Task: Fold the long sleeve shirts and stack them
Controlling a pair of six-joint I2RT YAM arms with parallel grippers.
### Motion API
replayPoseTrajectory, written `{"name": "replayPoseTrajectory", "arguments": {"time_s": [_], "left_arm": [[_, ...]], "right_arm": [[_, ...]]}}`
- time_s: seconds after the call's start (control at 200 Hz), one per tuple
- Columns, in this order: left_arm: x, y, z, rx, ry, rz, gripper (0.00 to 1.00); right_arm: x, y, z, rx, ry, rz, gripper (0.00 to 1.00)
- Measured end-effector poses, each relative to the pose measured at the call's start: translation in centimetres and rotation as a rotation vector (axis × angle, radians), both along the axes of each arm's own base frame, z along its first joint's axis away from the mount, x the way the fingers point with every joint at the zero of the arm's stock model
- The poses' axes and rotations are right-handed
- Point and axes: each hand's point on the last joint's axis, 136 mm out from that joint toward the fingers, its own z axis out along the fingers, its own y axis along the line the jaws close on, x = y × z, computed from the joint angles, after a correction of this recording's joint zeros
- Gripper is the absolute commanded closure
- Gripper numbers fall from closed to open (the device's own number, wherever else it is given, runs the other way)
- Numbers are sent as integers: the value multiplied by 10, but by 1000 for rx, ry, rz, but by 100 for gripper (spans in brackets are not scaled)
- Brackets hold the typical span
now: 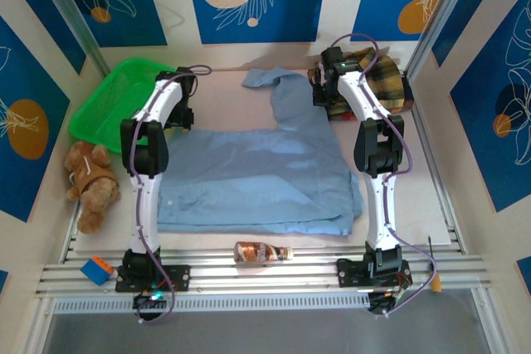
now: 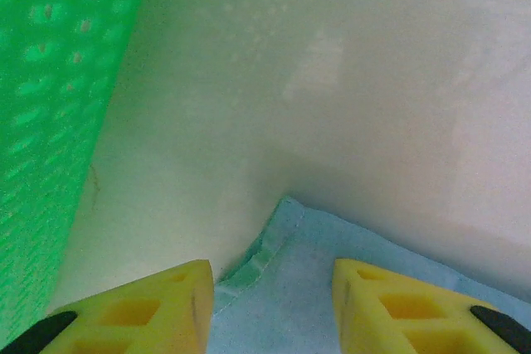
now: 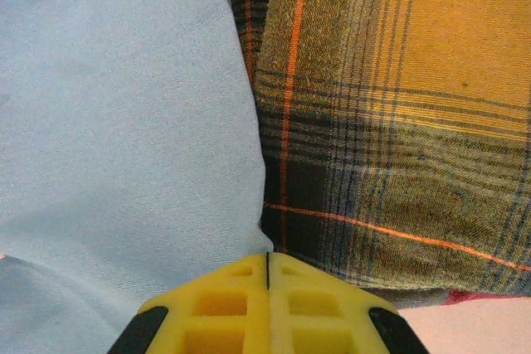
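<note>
My left gripper (image 2: 272, 304) is low over the table (image 2: 348, 80). Its jaws stand apart, straddling a hemmed corner of the light blue shirt (image 1: 257, 180), which lies spread across the middle of the overhead frame with one sleeve running to the upper centre. The plaid shirt (image 1: 377, 80) is bunched at the upper right. My right gripper (image 3: 267, 275) is closed tight with nothing visible between its fingers, right where blue cloth meets plaid.

The corner reaches well past the tips of the left jaws, but I think a pinch here could catch only the hem and slip on the lift. The green basket (image 2: 50, 122) wall is just beside it on the left and could snag a swing. On the right, any pull may drag the plaid along.
</note>
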Motion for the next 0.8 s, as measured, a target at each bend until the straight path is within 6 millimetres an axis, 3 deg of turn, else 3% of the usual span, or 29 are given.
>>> {"name": "replayPoseTrajectory", "arguments": {"time_s": [0.375,0.8], "left_arm": [[14,-5,-5,-45,-50,20,61],[15,-8,-7,-61,-53,37,68]], "right_arm": [[-1,6,0,-4,-1,20,100],[-3,11,0,-5,3,29,100]]}}
